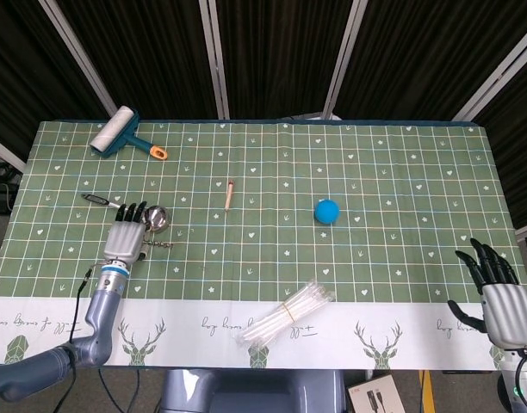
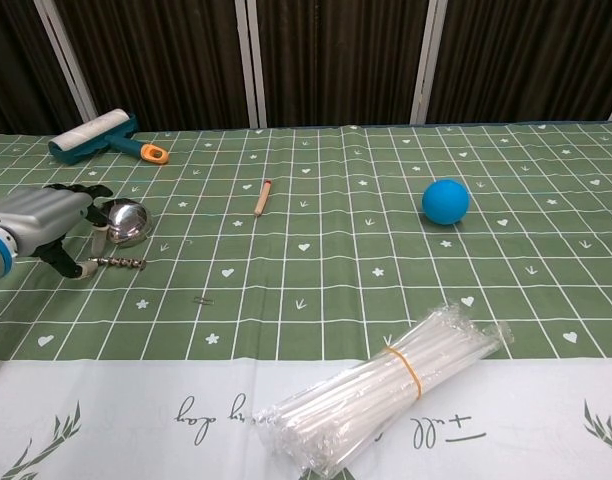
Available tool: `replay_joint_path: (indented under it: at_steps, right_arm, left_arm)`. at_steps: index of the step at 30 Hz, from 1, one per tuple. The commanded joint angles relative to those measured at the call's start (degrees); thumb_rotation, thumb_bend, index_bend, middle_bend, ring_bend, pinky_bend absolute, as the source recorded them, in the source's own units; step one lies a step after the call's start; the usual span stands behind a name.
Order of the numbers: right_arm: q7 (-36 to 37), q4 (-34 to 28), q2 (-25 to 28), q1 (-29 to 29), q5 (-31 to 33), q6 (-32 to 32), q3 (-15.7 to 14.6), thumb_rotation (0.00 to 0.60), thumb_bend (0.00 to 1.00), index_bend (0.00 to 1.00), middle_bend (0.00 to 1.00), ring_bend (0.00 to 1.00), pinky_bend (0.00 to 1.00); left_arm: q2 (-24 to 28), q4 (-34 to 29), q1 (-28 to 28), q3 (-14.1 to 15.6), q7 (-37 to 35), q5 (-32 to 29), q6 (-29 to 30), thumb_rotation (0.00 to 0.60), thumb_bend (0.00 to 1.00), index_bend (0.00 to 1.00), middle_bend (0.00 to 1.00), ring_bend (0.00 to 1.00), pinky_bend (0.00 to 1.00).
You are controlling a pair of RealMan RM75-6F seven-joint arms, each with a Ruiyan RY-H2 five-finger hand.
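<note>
My left hand (image 1: pixel 126 237) lies palm down on the green checked cloth, fingers spread, holding nothing. Its fingertips (image 1: pixel 133 209) reach the handle of a metal ladle (image 1: pixel 158 218), right beside the bowl. In the chest view the left hand (image 2: pixel 41 222) is at the left edge, with the ladle bowl (image 2: pixel 126 221) just past its fingers. A small metal screw bit (image 2: pixel 120 262) lies close to the thumb. My right hand (image 1: pixel 497 298) hangs open off the table's near right corner, fingers spread, far from any object.
A blue ball (image 1: pixel 326 210) sits right of centre. A short wooden stick (image 1: pixel 230 194) lies mid-table. A lint roller (image 1: pixel 121 134) rests at the back left. A banded bundle of clear straws (image 2: pixel 386 385) lies at the front edge, and a tiny clip (image 2: pixel 201 298) to its left.
</note>
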Motion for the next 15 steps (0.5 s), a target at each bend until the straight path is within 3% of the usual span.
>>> replay_joint_path:
  at_steps: [1,5,15]
  right_arm:
    - [0.0,0.0,0.0,-0.1,0.0,0.0,0.0,0.600,0.11,0.13,0.00,0.00,0.13]
    - [0.0,-0.2,0.0,-0.1,0.1,0.0,-0.1,0.600,0.11,0.13,0.00,0.00,0.13]
    - [-0.2,-0.3,0.0,-0.1,0.2,-0.2,-0.1,0.600,0.12,0.13,0.00,0.00,0.13]
  left_arm:
    - [0.0,0.2,0.0,0.1,-0.2,0.0,0.2,0.600,0.32,0.51,0.00,0.00,0.00]
    - [0.1,0.4,-0.1,0.0,-0.6,-0.2,0.0,0.600,0.32,0.46,0.00,0.00,0.00]
    - [-1.3,2.0,-1.2,0.1,-0.4,-0.5,-0.7,0.600,0.32,0.48,0.00,0.00,0.00]
